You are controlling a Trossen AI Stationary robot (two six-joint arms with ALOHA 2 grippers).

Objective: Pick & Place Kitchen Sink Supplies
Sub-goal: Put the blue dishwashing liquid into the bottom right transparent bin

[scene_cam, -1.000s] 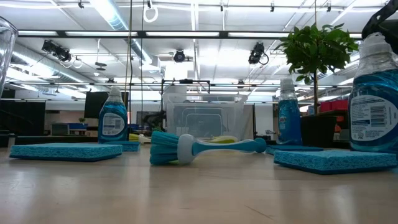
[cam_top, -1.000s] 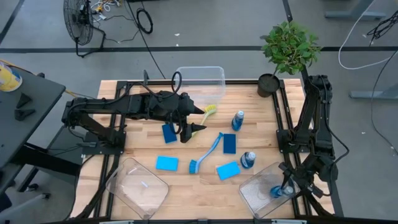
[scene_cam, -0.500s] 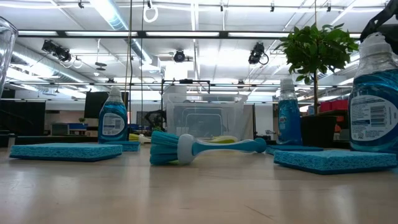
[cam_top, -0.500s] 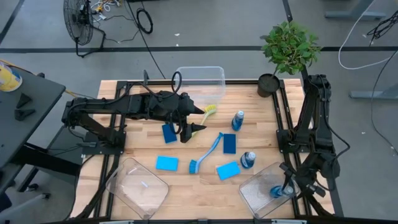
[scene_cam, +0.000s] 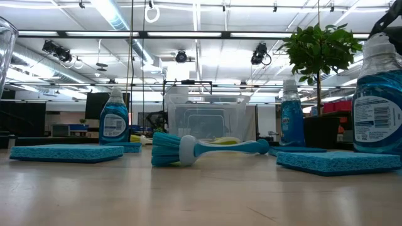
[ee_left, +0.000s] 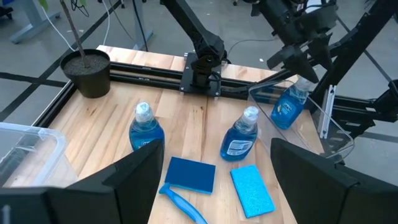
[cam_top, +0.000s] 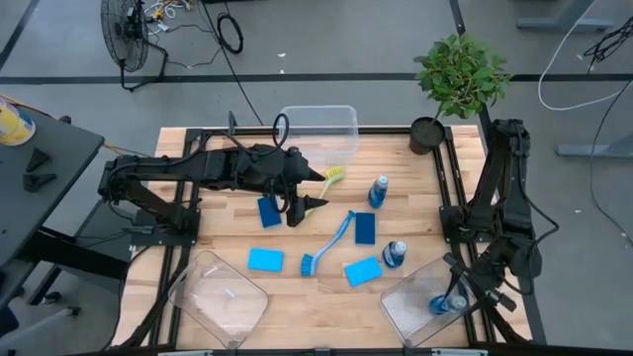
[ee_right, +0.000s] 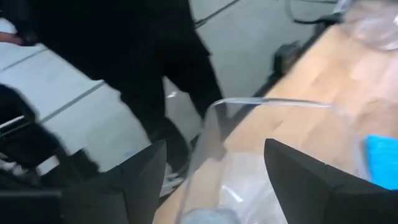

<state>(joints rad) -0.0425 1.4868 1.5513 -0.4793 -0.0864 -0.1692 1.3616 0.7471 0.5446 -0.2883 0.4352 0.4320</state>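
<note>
Now my left fingers (cam_top: 315,190) are spread wide and grasp nothing, hanging over the middle of the table (cam_top: 227,232) above a dark blue sponge (cam_top: 269,212) and beside a yellow-green brush (cam_top: 333,177). My right fingers (cam_top: 457,297) are spread too, empty, poised above a blue soap bottle (cam_top: 441,304) that lies in the clear bin (cam_top: 406,311) at the near right corner. Since a second ago, nothing on the table has shifted; only my right arm's wrist has turned a little over that bin, and my left arm has kept still.

Outward, I count three more soap bottles: one (cam_top: 379,190) beside the far dark blue sponge (cam_top: 365,226), one (cam_top: 395,253) near the right bin, and one seen only from table height (scene_cam: 114,119). Four sponges in all: two dark, two light (cam_top: 265,259) (cam_top: 363,270). One blue brush (cam_top: 329,243) lies mid-table; I can make out just one yellow-green brush. Another clear bin (cam_top: 220,300) sits near left, a third (cam_top: 321,126) at the far edge, by a potted plant (cam_top: 457,79).
</note>
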